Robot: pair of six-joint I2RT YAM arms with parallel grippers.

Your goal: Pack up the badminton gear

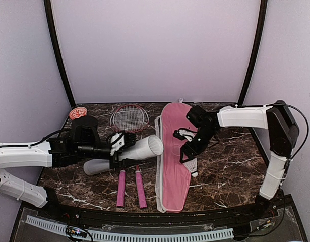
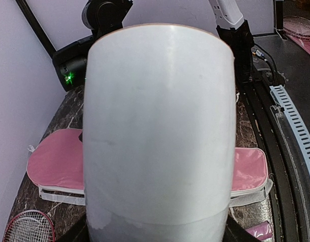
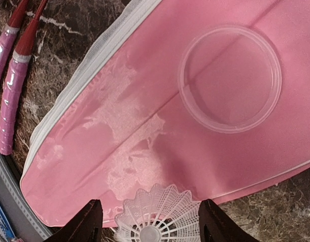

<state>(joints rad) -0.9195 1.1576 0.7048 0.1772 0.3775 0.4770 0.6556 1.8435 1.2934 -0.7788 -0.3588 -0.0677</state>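
Note:
My left gripper (image 1: 119, 149) is shut on the long white tube (image 1: 132, 153), held low over the table with its open end toward the pink cover (image 1: 172, 166). In the left wrist view the tube (image 2: 157, 126) fills the middle of the frame. Two red-framed rackets (image 1: 129, 119) lie under it, with their pink handles (image 1: 140, 189) toward me. My right gripper (image 3: 152, 224) hangs open at the cover's right edge. Its fingers (image 3: 86, 224) straddle a white shuttlecock (image 3: 157, 222), and a small gap shows on the left side. The top view shows that shuttlecock (image 1: 192, 165) below the right gripper (image 1: 187, 150).
A clear round lid (image 3: 230, 78) rests on the pink cover (image 3: 144, 101). A small red-patterned cap (image 1: 77, 112) sits at the table's back left corner. The racket handles (image 3: 11, 85) lie just left of the cover. The table's near edge carries a perforated rail (image 1: 129, 234).

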